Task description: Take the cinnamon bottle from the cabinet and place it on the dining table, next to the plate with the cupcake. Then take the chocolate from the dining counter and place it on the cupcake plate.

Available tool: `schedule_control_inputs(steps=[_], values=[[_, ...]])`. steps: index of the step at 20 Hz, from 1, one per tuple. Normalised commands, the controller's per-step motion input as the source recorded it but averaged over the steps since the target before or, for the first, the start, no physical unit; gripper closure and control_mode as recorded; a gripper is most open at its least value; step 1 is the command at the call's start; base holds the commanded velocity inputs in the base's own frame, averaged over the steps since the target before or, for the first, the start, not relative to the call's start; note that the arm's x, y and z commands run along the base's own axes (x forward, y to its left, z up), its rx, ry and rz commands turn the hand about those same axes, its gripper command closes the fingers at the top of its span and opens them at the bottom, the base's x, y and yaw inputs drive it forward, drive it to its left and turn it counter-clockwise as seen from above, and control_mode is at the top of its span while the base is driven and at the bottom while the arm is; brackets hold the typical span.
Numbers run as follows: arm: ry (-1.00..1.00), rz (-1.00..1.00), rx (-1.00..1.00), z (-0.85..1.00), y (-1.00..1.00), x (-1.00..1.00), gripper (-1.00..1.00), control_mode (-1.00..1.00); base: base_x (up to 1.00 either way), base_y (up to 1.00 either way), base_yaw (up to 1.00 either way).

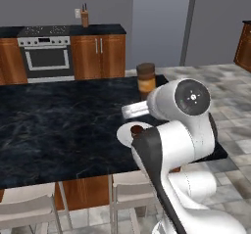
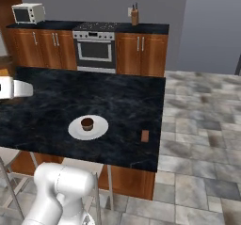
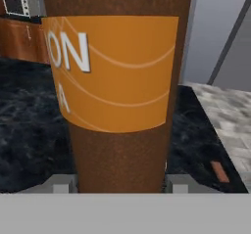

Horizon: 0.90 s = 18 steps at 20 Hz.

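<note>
Cinnamon bottle (image 3: 117, 81): rigid, smooth, light-looking cylinder, probably slippery; claw (image 3: 117, 183) grasping its lower body below the label, above the table (image 1: 59, 125).

From where I stand, most of the dining table (image 2: 56, 101) is bare black marble, open for passing. Near its front edge the plate (image 2: 88, 127) with the cupcake (image 2: 87, 123) takes up a patch; bare marble lies all round it. The chocolate (image 2: 145, 135) lies flat, apart from the plate toward the right edge, low enough to clear. The cinnamon bottle (image 3: 117, 86) sits upright between the gripper (image 3: 117, 183) fingers, over the table. Stools (image 1: 130, 191) tuck under the near side
</note>
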Motion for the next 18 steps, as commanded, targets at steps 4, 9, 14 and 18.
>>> schedule_control_inputs(steps=[4, 9, 14, 18], values=[[-0.03, -0.29, 0.00, -0.30, 0.32, 0.00, 1.00, -1.00, 0.00, 0.00, 0.00], [-0.06, -0.36, 0.08, -0.27, 0.20, 0.00, 1.00, -1.00, 0.00, 0.00, 0.00], [0.00, -0.23, 0.17, -0.24, 0.04, 0.00, 1.00, -1.00, 0.00, 0.00, 0.00], [-0.01, -0.21, 0.02, -0.40, 0.03, 0.13, 1.00, -1.00, 0.00, 0.00, 0.00]])
